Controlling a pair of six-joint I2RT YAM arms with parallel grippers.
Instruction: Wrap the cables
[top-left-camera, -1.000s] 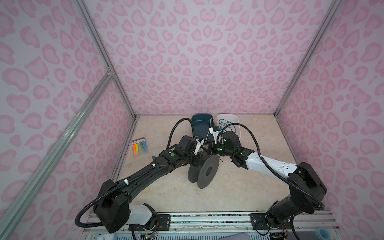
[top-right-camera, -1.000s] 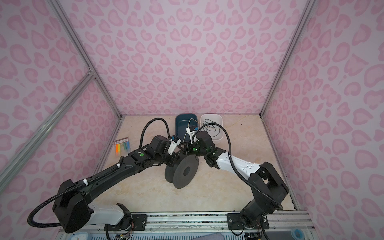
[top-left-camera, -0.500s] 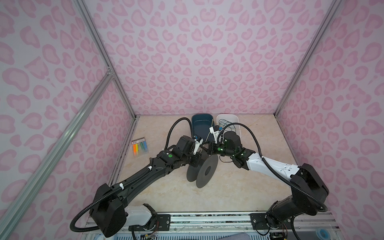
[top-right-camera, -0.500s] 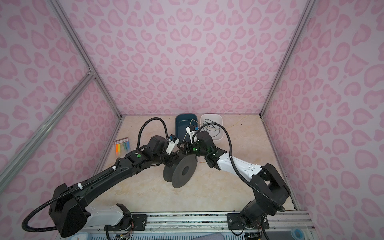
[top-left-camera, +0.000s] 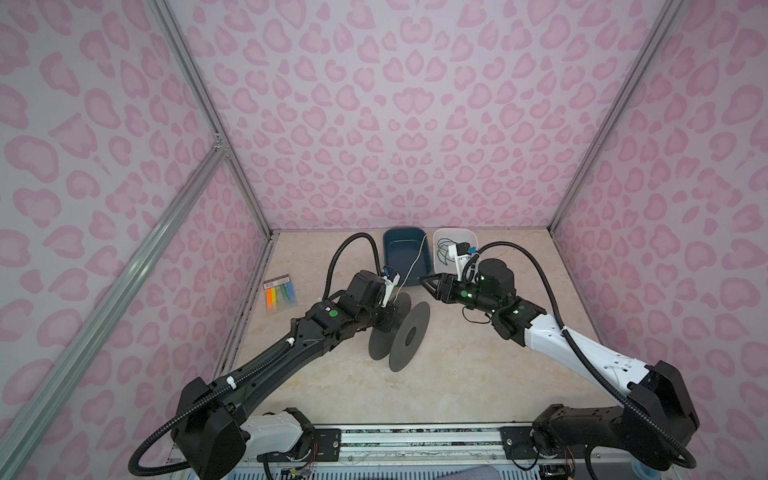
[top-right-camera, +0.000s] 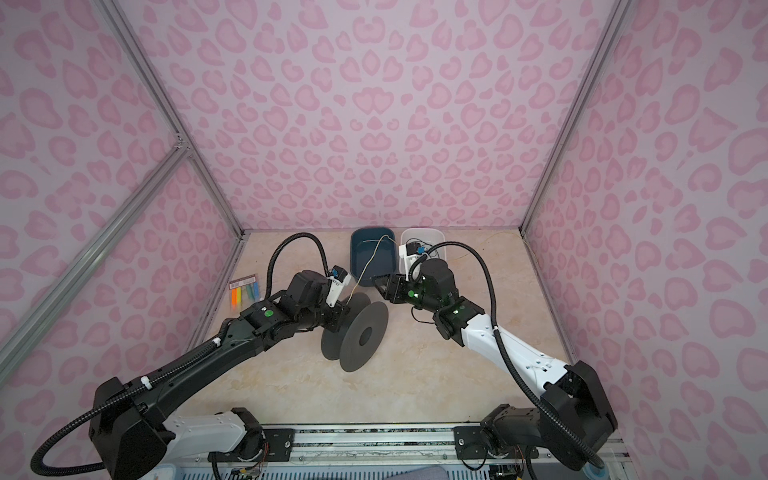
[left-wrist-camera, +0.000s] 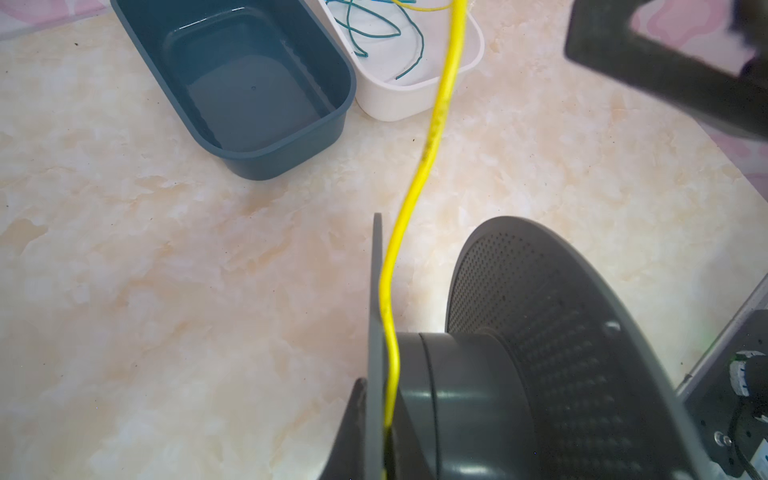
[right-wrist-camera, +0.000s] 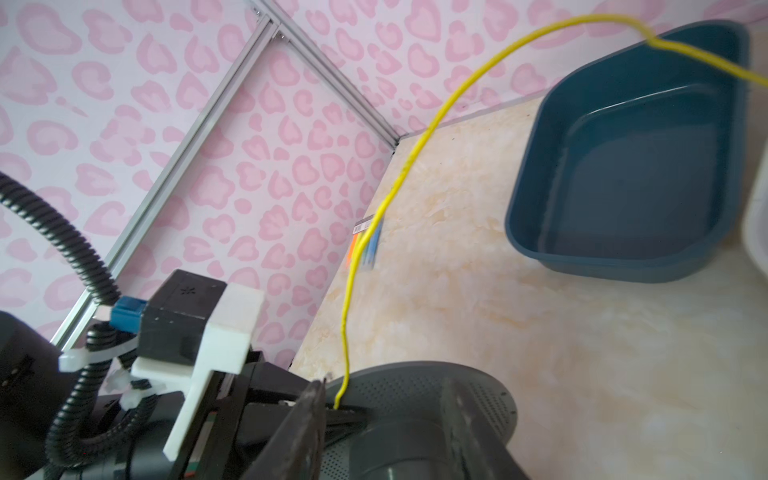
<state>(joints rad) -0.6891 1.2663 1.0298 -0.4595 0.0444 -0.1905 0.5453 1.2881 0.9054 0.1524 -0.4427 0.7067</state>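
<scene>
Shows, in both top views, a grey spool (top-left-camera: 409, 336) standing on edge mid-bench (top-left-camera: 457, 374), slightly tilted, between two black robot arms. Gripped at one flange by the left fingers (left-wrist-camera: 353, 419), closed tight on the rim, with the end of the thin yellow wire (left-wrist-camera: 432, 137) seemingly pinned against the flange's inner face beside the hub. Traces that wire from the hub upward in a loose arc through the air, past the dark blue tub (left-wrist-camera: 291, 158) toward the white tub (left-wrist-camera: 399, 104) at the back of the bench, far end not traceable. Shows a green wire (left-wrist-camera: 419, 45) looped loosely inside the white tub. Places the right fingers (right-wrist-camera: 305, 432) just beside the spool, spread apart and holding nothing, with the yellow strand passing close by one tip without clearly touching. Leaves a packet of coloured ties (top-left-camera: 280, 293) well apart on the left. Looks like the very start of winding, with no full turn laid on the hub yet. To do it well: close the right fingers lightly on the wire near the spool, not far up the arc; guide it between the flanges, never over a rim; hold gentle tension without tugging the pinned end loose; lay turns side by side along the hub; feed slack gradually to avoid snagging on a tub rim.
</scene>
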